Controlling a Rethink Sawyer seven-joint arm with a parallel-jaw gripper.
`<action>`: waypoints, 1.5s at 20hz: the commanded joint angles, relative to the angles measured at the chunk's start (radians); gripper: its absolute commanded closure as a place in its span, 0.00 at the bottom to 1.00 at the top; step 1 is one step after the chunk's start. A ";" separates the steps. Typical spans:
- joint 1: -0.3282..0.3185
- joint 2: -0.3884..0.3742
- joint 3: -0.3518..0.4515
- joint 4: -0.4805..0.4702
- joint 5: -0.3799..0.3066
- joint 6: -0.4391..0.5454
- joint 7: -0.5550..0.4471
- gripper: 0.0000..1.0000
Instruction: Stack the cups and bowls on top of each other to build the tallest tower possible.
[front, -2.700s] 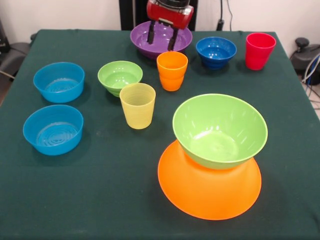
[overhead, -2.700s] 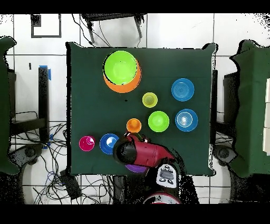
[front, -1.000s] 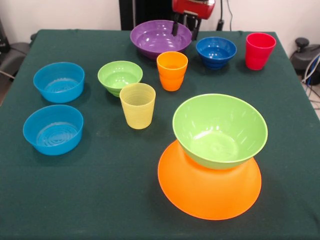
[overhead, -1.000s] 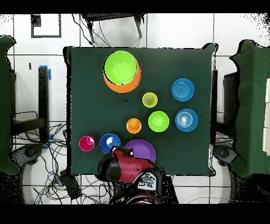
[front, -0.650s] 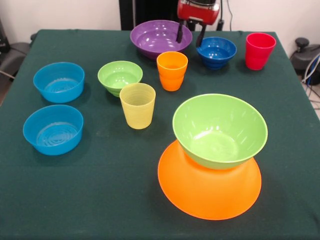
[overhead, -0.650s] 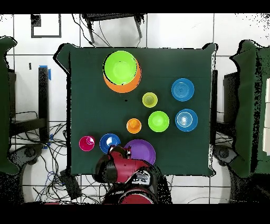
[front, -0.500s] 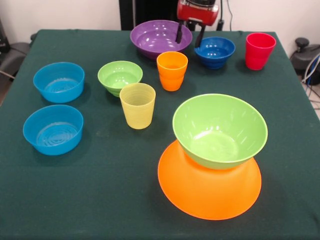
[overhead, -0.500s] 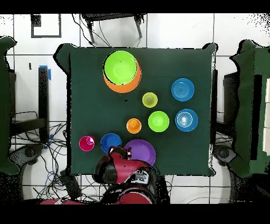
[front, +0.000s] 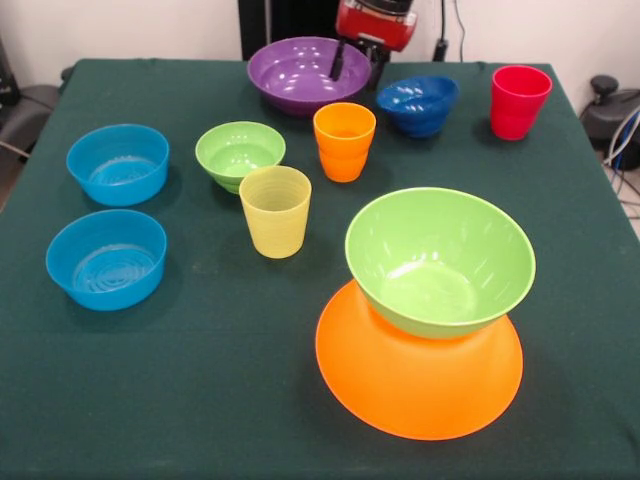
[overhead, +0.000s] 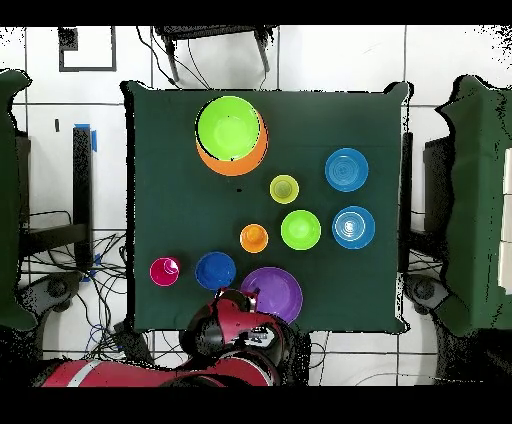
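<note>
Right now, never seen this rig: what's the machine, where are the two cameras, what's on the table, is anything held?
It is one red and black robot arm whose pincer hangs at the purple bowl's rim. One camera faces the robot across the table; the other looks straight down. On the green cloth: a large green bowl stacked on an upturned orange bowl, a dark blue bowl, a small green bowl, two light blue bowls, and orange, yellow and red cups. The pincer is open, holding nothing.
</note>
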 joint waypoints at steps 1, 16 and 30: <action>-0.015 0.086 0.022 -0.032 0.044 -0.073 0.197 0.00; -0.038 0.078 0.091 -0.026 0.023 -0.091 0.209 1.00; -0.045 -0.033 0.114 0.004 0.039 0.059 0.182 1.00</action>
